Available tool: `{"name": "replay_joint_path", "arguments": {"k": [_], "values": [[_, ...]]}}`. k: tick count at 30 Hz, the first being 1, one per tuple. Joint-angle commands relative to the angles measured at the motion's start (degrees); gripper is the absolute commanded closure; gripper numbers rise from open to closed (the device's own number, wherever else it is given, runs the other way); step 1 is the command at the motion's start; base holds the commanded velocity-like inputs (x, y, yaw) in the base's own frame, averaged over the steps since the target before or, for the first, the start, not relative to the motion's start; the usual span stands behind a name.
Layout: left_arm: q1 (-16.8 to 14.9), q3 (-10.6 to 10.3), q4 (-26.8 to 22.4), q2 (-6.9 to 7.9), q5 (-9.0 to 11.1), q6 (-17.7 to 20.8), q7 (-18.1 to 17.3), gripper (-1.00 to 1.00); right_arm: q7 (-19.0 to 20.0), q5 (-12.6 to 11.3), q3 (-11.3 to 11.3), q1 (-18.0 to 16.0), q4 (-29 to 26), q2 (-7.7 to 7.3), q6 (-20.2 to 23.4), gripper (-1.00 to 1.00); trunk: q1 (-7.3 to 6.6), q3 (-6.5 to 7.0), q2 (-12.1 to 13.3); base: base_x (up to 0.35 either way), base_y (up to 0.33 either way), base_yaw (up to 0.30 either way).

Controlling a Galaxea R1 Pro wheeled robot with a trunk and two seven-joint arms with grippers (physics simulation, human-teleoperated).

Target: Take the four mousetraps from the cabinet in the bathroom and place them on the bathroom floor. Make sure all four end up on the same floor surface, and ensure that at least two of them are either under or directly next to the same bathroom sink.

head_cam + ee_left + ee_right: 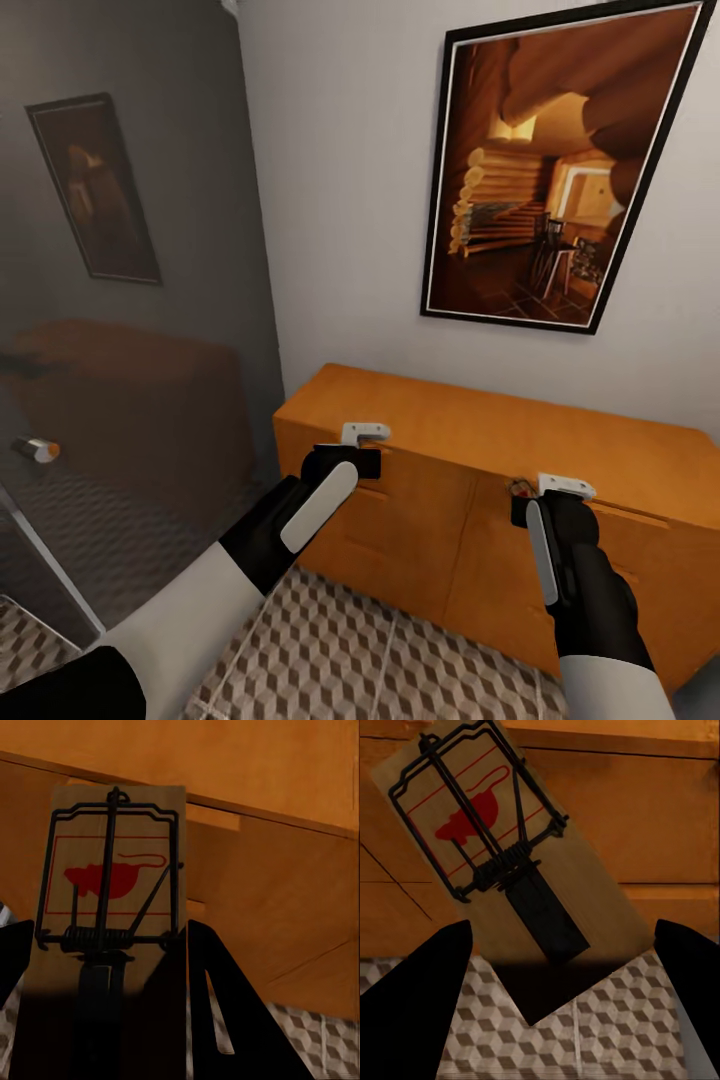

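Both arms reach toward the orange-brown cabinet [470,425], whose front also shows in the wrist views [285,877] [630,810]. My left gripper [352,452] [112,937] is shut on a tan mousetrap [365,432] [112,870] with black wire and a red mouse mark. A second mousetrap [567,486] [487,832] is held off the cabinet front by my right gripper [540,505] [562,930], which is shut on it. The cube-patterned bathroom floor [350,650] [607,1035] lies below both traps. The sink is out of view.
A large framed cabin picture [560,170] hangs on the white wall above the cabinet. At the left stands a grey reflective panel [130,350] with a chrome handle [35,450]; it stands a little clear of the cabinet's left end.
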Motion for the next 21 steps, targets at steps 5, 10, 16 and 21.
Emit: {"name": "replay_joint_path", "arguments": {"k": [5, 10, 16, 21], "values": [[-0.1, -0.1, 0.0, 0.08, 0.5, 0.1, 0.5, 1.0, 0.4, 0.3, -0.1, 0.0, 0.4, 0.04, 0.2, 1.0, -0.03, -0.07, 0.0, -0.291, -0.173, 0.0], [-0.1, -0.1, 0.0, 0.09, 0.5, 0.0, 0.5, 1.0, 0.4, 0.4, 0.0, 0.0, 0.6, 0.04, 0.2, 1.0, -0.03, -0.07, 0.0, -0.284, -0.17, 0.0], [-0.1, -0.1, 0.5, 0.13, 0.9, -0.1, 0.0, 1.0, 0.4, 0.4, 0.1, 0.0, 1.3, 0.0, 0.1, 1.0, -0.03, -0.07, 0.0, -0.072, -0.045, 0.0], [-0.1, -0.1, 0.5, 0.16, 0.9, -0.1, 0.0, 1.0, 0.3, 0.3, 0.2, 0.0, 1.9, 0.13, -0.1, 1.0, -0.03, 0.12, 0.0, -0.006, -0.004, 0.0]]}}
